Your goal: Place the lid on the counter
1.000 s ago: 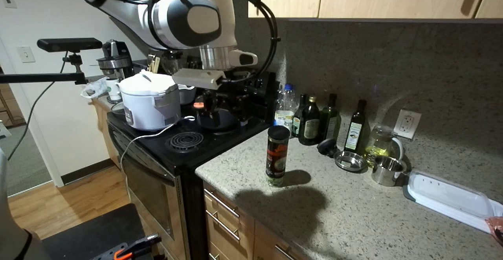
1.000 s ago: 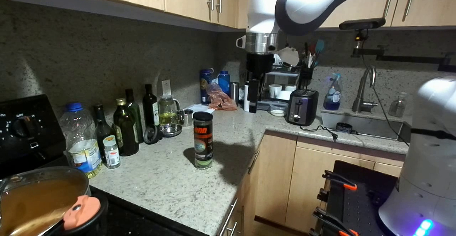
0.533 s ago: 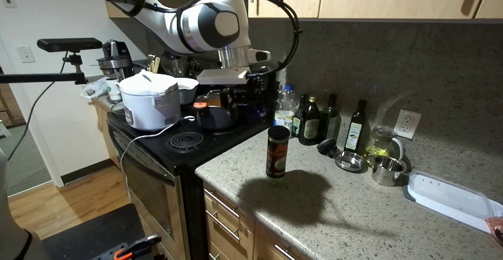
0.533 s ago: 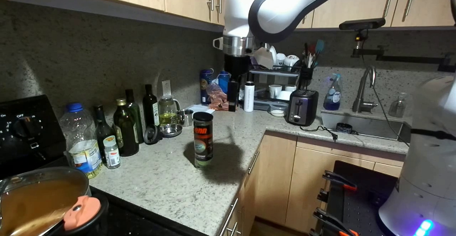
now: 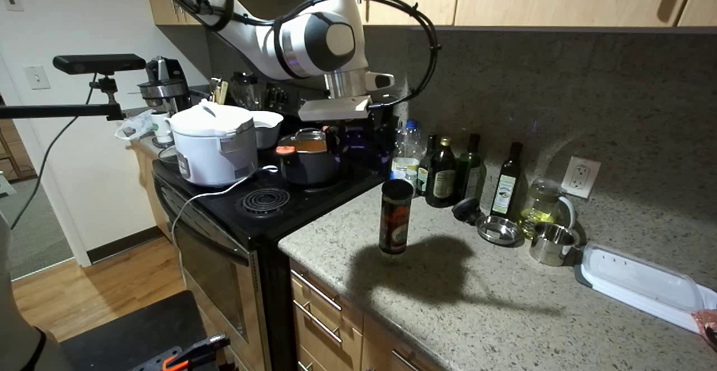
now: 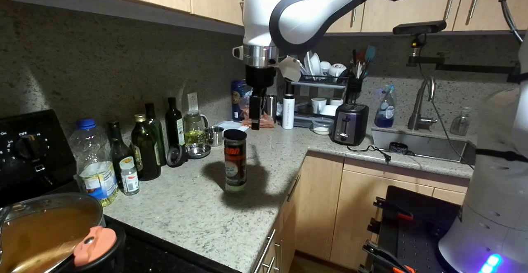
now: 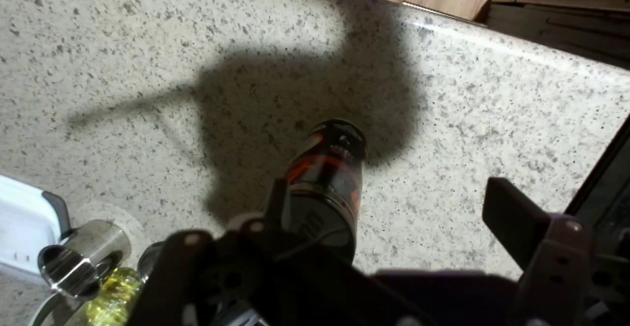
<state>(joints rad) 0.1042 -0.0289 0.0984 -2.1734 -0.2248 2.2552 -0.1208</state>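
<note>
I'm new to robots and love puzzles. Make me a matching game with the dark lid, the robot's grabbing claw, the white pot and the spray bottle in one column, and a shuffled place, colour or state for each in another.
Things
1. dark lid
2. gripper, the robot's claw
3. white pot
4. spray bottle

Places, colours, states
A. on the black stove top
B. open, above the counter
C. mostly blue
D. on top of the tall can

Right pairs: 1-D, 2-B, 3-A, 4-C
</note>
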